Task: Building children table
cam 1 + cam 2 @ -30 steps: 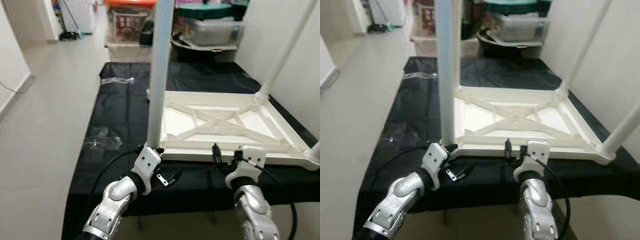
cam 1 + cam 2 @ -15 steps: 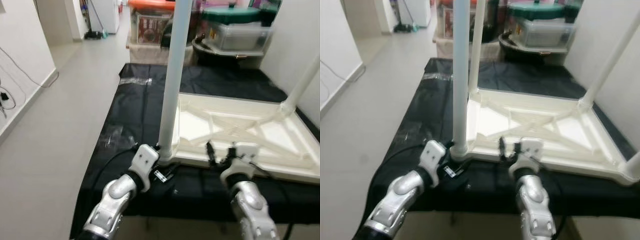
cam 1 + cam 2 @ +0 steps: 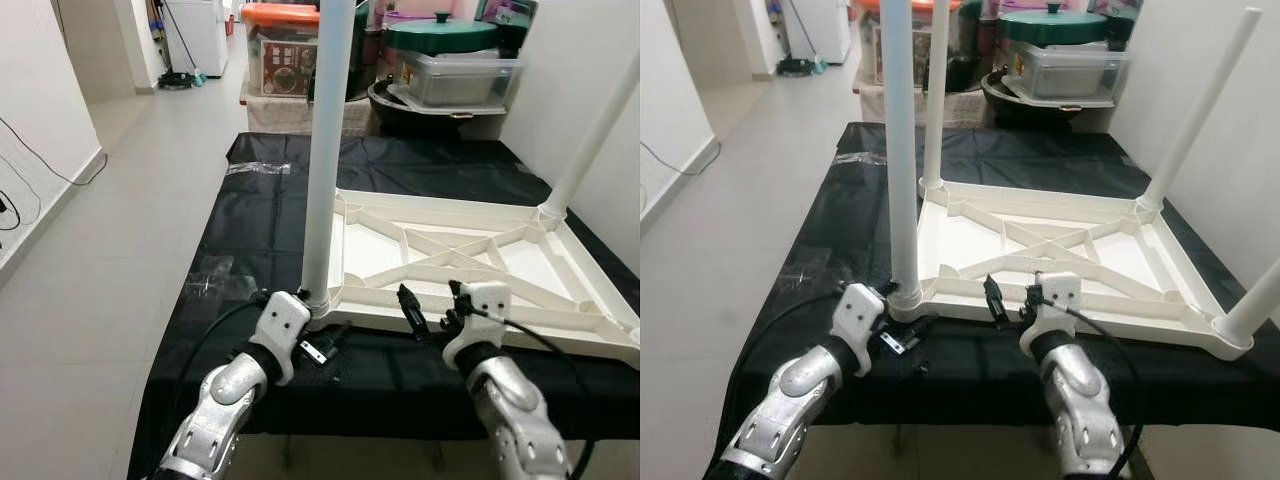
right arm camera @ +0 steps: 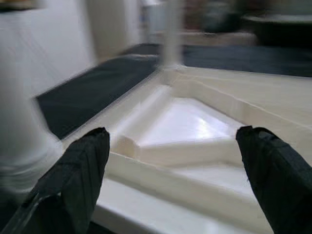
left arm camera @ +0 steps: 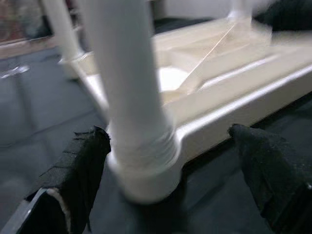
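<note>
Camera pulled back since 0.5 s ago; my arms sit as before at the frame's near edge. Head views: 1 upturned white table frame [image 3: 1060, 250] on black-covered surface [image 3: 840, 220], 4 legs up, near-left leg [image 3: 902, 150] beside my left fingers [image 3: 322, 350]. L wrist: fingers spread wide, straddling leg base, not touching. R wrist: right fingers [image 4: 168, 180] released wide, over frame edge, holding nothing.
</note>
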`<state>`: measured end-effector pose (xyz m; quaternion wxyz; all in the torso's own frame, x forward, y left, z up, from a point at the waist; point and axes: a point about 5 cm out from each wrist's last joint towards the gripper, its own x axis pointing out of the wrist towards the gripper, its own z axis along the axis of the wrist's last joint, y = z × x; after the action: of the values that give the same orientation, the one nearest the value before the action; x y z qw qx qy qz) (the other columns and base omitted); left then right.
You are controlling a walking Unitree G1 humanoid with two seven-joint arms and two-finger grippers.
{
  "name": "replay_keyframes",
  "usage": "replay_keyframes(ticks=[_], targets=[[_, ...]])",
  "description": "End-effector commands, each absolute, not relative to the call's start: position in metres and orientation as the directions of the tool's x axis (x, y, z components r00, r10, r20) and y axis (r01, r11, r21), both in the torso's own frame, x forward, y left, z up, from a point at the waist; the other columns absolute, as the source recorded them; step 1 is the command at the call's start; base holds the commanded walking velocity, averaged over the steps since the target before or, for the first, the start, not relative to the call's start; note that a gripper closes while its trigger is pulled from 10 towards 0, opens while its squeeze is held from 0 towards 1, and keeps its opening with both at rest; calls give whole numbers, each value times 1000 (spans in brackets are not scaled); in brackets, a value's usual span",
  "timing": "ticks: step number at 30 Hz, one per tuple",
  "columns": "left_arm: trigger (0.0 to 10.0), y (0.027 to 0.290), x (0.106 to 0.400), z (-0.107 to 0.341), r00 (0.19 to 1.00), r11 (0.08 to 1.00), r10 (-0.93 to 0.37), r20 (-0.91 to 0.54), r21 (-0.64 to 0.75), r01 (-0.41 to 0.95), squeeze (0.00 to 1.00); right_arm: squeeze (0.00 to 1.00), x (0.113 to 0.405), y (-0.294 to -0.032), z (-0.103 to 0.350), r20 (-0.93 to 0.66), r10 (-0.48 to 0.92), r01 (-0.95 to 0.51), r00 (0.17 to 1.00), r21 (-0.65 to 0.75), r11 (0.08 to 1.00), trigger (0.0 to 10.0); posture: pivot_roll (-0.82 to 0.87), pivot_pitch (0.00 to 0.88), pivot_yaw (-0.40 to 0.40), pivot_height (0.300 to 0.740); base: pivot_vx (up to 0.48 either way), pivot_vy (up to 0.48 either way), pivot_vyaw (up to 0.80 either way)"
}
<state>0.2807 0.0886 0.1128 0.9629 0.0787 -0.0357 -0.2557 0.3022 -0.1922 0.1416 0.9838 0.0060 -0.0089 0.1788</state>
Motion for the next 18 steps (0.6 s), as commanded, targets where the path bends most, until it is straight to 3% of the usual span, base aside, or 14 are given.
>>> replay_keyframes(ticks=[1, 4, 10, 12, 14, 18], targets=[[10000, 95, 279, 109, 885, 869, -466, -6, 188, 458, 0, 0, 307, -186, 143, 11, 440, -440, 898, 31, 897, 10000, 89, 0, -69, 740, 0, 0, 0], [10000, 98, 277, 108, 888, 871, -459, -16, 187, 454, 0, 0, 311, -185, 148, 16, 466, -467, 884, 26, 884, 10000, 90, 0, -67, 740, 0, 0, 0], [10000, 115, 261, 101, 893, 870, -447, -48, 208, 447, 0, 0, 331, -166, 174, 54, 648, -650, 760, 33, 759, 10000, 122, 0, -91, 740, 0, 0, 0], [10000, 115, 261, 101, 893, 870, -447, -48, 208, 447, 0, 0, 331, -166, 174, 54, 648, -650, 760, 33, 759, 10000, 122, 0, -91, 740, 0, 0, 0], [10000, 117, 250, 104, 885, 870, -465, -9, 181, 458, 0, 0, 336, -152, 178, 35, 727, -728, 685, 25, 685, 10000, 142, 0, -111, 740, 0, 0, 0], [10000, 117, 241, 112, 883, 874, -468, 46, 172, 454, 0, 0, 339, -140, 179, 25, 774, -775, 632, 26, 632, 10000, 150, 0, -121, 740, 0, 0, 0]])
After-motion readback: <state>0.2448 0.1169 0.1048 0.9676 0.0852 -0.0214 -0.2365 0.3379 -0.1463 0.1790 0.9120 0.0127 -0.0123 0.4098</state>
